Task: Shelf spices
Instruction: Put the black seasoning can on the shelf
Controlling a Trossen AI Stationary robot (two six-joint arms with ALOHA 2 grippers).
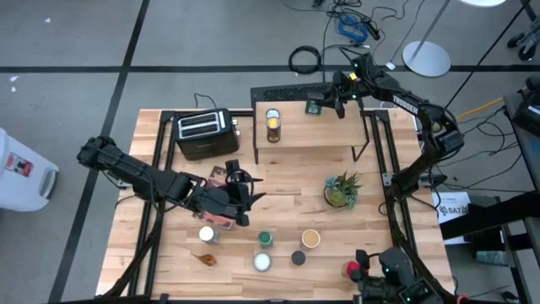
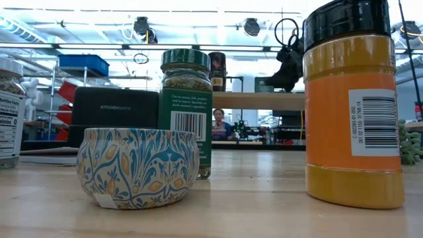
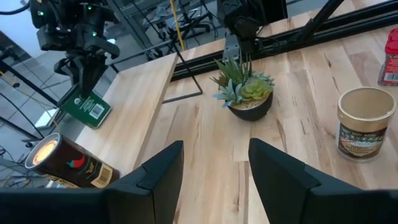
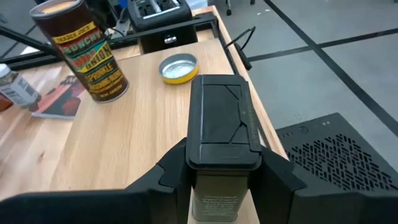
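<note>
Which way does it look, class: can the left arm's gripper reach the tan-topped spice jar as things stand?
Probably yes. The left gripper hangs open and empty over the table's middle, and the tan-topped jar stands upright nearby with bare wood between them; the potted plant sits off to one side.

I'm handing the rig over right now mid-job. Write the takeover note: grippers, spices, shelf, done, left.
Right gripper: shut on the green tin with the black lid, over the shelf's back edge.
Left gripper: open, empty, above mid-table by the reddish book.
Done: brown cylindrical jar and a small yellow tin are on the shelf.
Left: release the green tin; several jars and tins sit near the table's front edge, including the tan-lidded jar and the green-lidded jar.
</note>
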